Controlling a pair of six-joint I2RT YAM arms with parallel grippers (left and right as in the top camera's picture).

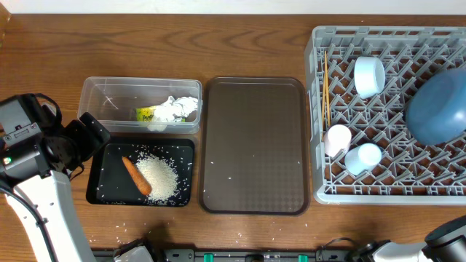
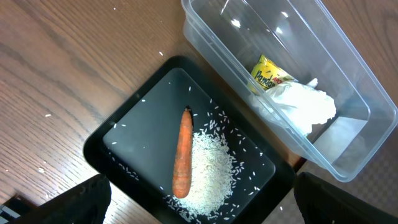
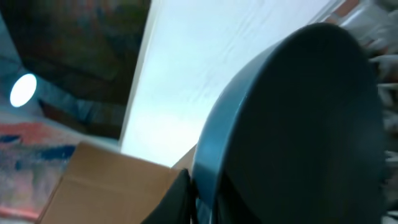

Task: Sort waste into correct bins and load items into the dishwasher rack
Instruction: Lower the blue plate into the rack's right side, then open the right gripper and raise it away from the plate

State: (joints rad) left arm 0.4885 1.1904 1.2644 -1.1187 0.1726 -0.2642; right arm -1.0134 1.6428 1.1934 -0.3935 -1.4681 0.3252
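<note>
Wood-grain table (image 1: 44, 51), stray rice (image 2: 48, 115) nr black tray (image 1: 109, 160), front-left

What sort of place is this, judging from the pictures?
Probably a robot test bench staged as a dish-clearing station, not a real kitchen: a wooden table holds a grey dishwasher rack, a brown serving tray and a black tray holding rice.

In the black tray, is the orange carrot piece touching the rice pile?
Touching. The left wrist view shows the carrot piece lying with its lower half against the rice pile, no bare black tray between them.
</note>
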